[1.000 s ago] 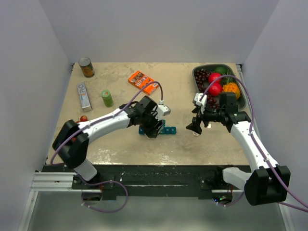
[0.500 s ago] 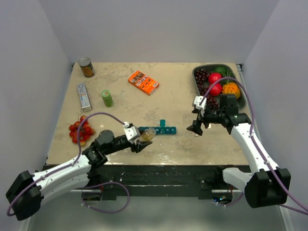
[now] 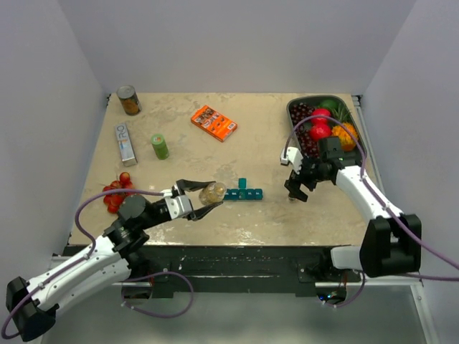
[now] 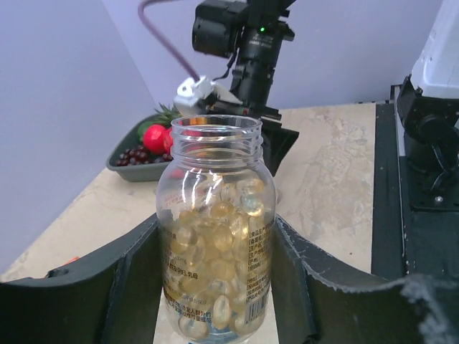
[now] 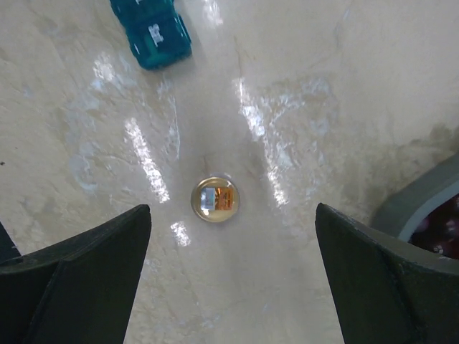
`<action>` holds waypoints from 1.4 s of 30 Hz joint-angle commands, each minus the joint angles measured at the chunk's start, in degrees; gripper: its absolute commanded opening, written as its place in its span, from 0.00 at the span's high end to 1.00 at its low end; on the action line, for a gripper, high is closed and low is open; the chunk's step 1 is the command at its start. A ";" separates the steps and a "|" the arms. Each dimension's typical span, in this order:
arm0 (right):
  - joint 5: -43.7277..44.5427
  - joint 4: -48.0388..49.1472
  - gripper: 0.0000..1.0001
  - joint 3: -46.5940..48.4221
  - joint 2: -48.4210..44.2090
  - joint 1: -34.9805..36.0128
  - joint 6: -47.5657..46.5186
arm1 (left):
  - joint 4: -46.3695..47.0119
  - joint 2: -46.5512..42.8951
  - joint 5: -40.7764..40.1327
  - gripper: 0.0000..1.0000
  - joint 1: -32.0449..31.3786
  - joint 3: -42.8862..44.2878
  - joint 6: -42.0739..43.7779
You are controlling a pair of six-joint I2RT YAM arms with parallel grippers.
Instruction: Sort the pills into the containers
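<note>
My left gripper [image 3: 211, 196] is shut on an open, capless clear bottle [image 3: 212, 191] full of golden softgel pills. It holds the bottle just left of the teal pill organizer [image 3: 244, 193], which has one lid standing up. In the left wrist view the bottle [image 4: 215, 215] stands upright between my fingers [image 4: 133, 265]. My right gripper [image 3: 297, 188] is open and empty. In the right wrist view it [image 5: 231, 215] hangs over one small round bottle cap [image 5: 215, 199] on the table. The organizer's end [image 5: 152, 32] lies at the upper left.
A dark tray [image 3: 290, 113] of fruit sits at the back right, and its corner [image 5: 423, 208] is close to my right finger. An orange box [image 3: 214, 122], a green cylinder [image 3: 159, 146], a can [image 3: 128, 99], a white box [image 3: 125, 142] and red berries [image 3: 117, 194] lie to the left.
The left arm has lifted from over the organizer, with the bottle in its gripper, and now holds it at the organizer's left end. The right gripper has shifted slightly.
</note>
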 commanded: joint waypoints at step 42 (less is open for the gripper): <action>10.39 3.22 0.96 -2.12 12.32 4.90 -4.56 | -11.70 -2.92 9.76 1.00 1.08 -2.06 3.10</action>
